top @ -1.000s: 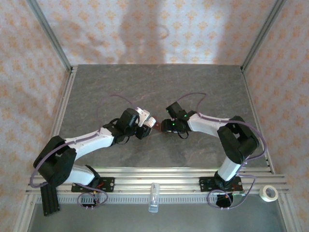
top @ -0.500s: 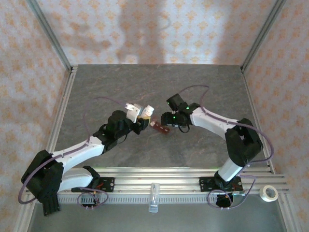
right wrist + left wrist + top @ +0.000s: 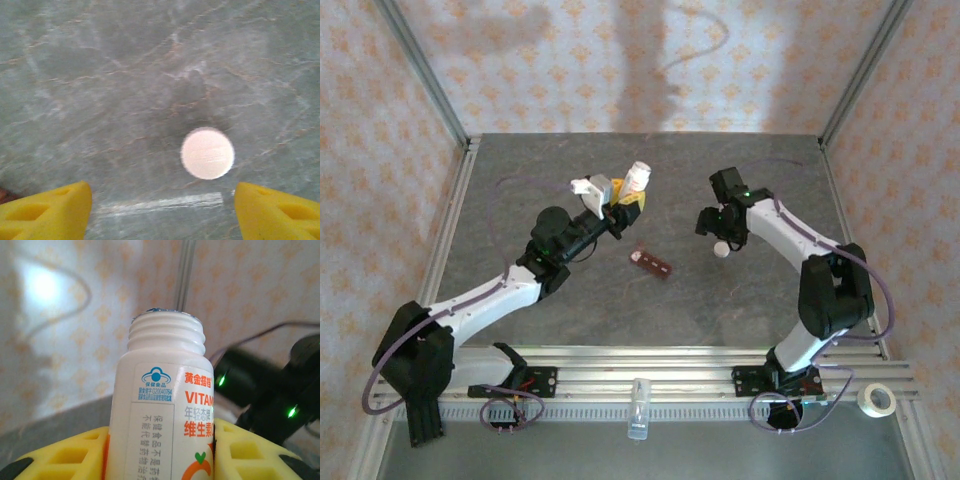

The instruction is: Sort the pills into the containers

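bench (image 3: 520,180): grey, marbled, stone-look, edged by metal rails
pill pack: dark reddish-brown strip, flat near the middle
cap (image 3: 721,250): white, round, flat, right of the strip, apart from it

- My left gripper (image 3: 160,445) carries yellow fingers (image 3: 60,455) with hollow grid cut-outs.
- My right gripper (image 3: 162,215) has matching yellow fingers (image 3: 47,210).
- Behind each gripper I see black wrist housings (image 3: 555,232), white arm links (image 3: 490,295) and looping purple cables (image 3: 520,185).
- Green lights (image 3: 747,193) glow behind the right gripper.
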Motion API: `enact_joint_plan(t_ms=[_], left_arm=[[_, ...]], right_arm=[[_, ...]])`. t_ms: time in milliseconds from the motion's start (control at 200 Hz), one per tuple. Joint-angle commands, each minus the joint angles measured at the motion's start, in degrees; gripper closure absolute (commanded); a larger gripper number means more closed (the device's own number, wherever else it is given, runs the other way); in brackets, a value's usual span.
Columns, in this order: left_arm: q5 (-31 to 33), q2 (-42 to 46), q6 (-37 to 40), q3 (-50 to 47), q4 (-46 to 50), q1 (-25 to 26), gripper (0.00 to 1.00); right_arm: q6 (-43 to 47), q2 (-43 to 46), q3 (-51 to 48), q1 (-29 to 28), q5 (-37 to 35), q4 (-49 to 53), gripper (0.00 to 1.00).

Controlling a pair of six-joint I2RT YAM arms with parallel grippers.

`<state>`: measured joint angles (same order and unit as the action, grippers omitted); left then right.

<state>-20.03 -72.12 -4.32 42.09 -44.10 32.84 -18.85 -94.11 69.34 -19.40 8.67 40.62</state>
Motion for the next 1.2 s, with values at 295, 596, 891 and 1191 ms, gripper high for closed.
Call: enact_joint_plan(t_ms=[295,596,891,1191], left_arm=[[-7.13,-3.32,0.65,3.23,-13.74,-0.58,1.0],[-8.25,-3.1,0.09,2.12,-13.91,-0.56,1.0],[-8.54,-3.73,-0.6,2.29,-14.22,-0.56,1.0],[-8.89,-4.38,-1.4,2.54,-14.39,-0.58,1.0]], right_arm=[[3.28,-10.34,5.73,0.59,-6.07,6.75,0.26],[3.13,-12.86,4.29,1.77,-5.11,4.94,0.33],[3.12,-13.92,2.47,2.52,-3.4,2.82,0.41],[2.93,-14.84,1.4,2.61,-2.34,1.49,0.44]])
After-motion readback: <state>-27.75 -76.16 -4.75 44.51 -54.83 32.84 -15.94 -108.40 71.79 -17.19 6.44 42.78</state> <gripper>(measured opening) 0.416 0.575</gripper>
